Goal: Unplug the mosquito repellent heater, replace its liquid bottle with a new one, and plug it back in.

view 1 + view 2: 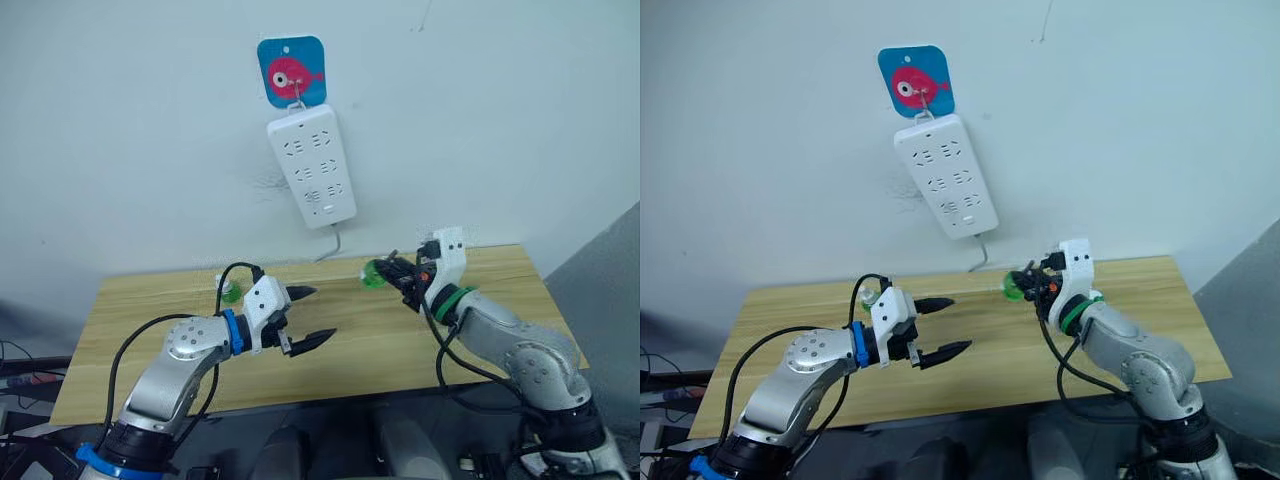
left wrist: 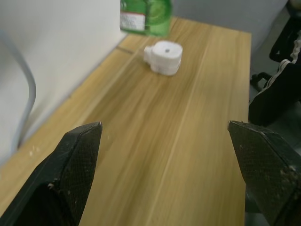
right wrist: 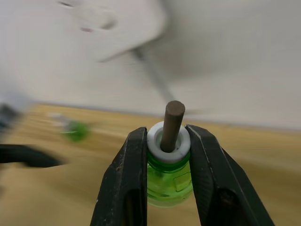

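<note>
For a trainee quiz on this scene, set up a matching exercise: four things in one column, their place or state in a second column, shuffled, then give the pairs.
Things:
1. power strip
2. heater
3. left tool
4. green bottle with the brown wick

Places or states:
A. open, over the table, holding nothing
B. clamped in the right tool
C. hanging on the wall under a fish sign
D. lying unplugged on the table near the wall

Pairs: 1-C, 2-D, 3-A, 4-B
</note>
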`<action>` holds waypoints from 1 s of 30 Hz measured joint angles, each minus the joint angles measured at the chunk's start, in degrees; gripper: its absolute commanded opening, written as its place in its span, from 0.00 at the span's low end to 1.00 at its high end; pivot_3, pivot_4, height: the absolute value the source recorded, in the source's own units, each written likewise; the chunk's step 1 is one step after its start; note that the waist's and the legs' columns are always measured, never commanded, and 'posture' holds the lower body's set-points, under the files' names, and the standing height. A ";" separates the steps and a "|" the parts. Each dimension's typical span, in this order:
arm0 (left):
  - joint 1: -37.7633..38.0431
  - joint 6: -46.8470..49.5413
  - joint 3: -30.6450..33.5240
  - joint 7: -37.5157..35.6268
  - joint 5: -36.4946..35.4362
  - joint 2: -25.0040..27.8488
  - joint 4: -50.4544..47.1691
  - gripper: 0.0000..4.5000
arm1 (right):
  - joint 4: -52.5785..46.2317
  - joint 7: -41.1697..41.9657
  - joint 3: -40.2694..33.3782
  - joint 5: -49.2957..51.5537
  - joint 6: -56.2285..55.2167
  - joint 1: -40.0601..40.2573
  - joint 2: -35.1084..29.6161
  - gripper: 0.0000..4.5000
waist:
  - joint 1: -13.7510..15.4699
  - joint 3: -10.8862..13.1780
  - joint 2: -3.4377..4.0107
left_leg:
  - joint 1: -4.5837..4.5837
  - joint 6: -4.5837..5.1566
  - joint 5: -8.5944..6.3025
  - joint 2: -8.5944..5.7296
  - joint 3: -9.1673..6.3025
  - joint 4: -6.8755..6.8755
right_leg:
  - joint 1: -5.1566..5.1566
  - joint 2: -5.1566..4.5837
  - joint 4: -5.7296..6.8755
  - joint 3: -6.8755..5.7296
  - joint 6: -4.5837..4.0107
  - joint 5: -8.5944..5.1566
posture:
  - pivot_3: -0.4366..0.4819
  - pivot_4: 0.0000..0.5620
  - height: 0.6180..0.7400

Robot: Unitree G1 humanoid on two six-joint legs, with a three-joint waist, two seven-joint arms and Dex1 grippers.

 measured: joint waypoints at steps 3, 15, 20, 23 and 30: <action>0.11 1.78 -0.39 1.22 0.03 -0.38 -2.59 1.00 | 14.10 2.44 3.20 -11.37 -10.59 -1.95 2.73 0.19 | 0.10 0.28 -0.11 | 0.00 0.00 0.00 0.01 -0.05 -0.05 | 0.00 -0.06 0.03 0.12 -0.02 0.01 | 0.36 0.39 1.00; 3.35 4.03 -0.29 8.13 0.01 -3.46 -10.30 1.00 | 50.72 8.42 -1.20 -26.76 -32.37 -10.39 12.29 0.42 | 0.86 1.33 -0.03 | -0.10 -0.01 -0.02 -0.02 -0.23 -0.14 | -0.13 -0.41 0.18 -0.02 -0.39 0.24 | 0.42 0.41 1.00; 5.08 2.49 -0.20 9.42 0.55 -3.84 -10.55 1.00 | 49.83 9.80 -4.31 -26.82 -32.89 -8.63 13.42 0.82 | 1.56 1.34 -0.02 | -0.09 -0.01 -0.01 -0.03 -0.23 -0.12 | -0.11 -0.43 0.19 -0.02 -0.39 0.24 | 0.41 0.41 1.00; 7.32 -0.81 0.67 9.57 1.09 -3.87 -10.22 1.00 | 42.28 9.95 -6.66 -26.60 -31.64 -5.15 13.54 0.99 | 1.71 1.37 0.04 | -0.10 -0.01 -0.01 -0.04 -0.22 -0.12 | -0.12 -0.46 0.17 -0.02 -0.39 0.24 | 0.40 0.40 1.00; 15.98 -5.09 8.09 20.18 3.79 -9.80 -4.00 1.00 | 10.01 20.30 -2.09 -26.56 -20.82 7.47 4.78 0.99 | 1.70 1.46 0.17 | -0.10 -0.02 -0.02 -0.03 -0.33 -0.14 | -0.07 -0.52 0.10 -0.16 -0.37 0.22 | 0.39 0.43 1.00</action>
